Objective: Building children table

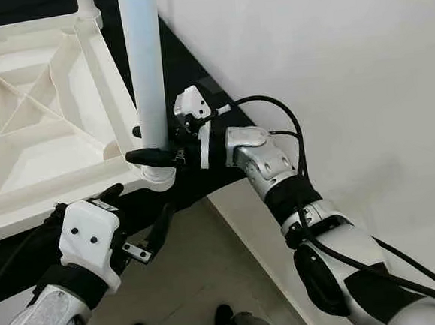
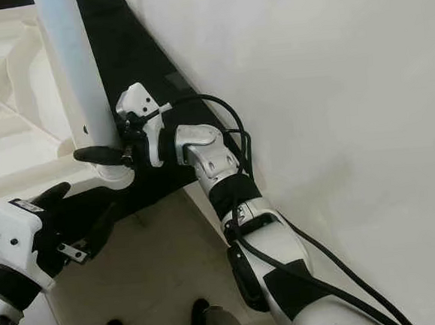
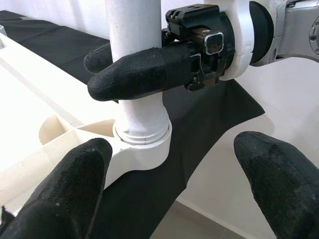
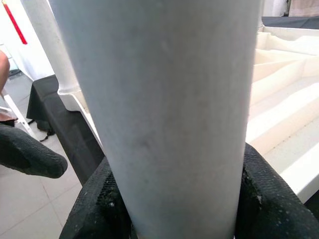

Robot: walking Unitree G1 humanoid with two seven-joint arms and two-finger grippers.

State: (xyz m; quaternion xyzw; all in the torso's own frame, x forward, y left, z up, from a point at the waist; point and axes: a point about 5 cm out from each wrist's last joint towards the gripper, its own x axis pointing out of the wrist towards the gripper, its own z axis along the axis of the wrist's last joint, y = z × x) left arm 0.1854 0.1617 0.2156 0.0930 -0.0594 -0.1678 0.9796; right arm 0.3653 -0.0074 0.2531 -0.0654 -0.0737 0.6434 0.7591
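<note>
Gripping the white table leg point(image 1: 143, 63) just above its corner socket point(image 3: 142, 144): right hand point(image 1: 150, 154), fingers clamped. Left hand point(image 1: 131, 214): fingers spread, near the upturned white tabletop point(image 1: 41, 124), on black cloth point(image 3: 199, 124).

Children's table, inverted, more than one corner leg fitted.
White plastic table top point(image 1: 41, 124) lies underside up on black cloth, ribbed bracing exposed. A smooth pale cylindrical leg point(image 1: 144, 63) stands upright, seated in the round corner socket point(image 3: 142, 149) nearest the wall.
</note>
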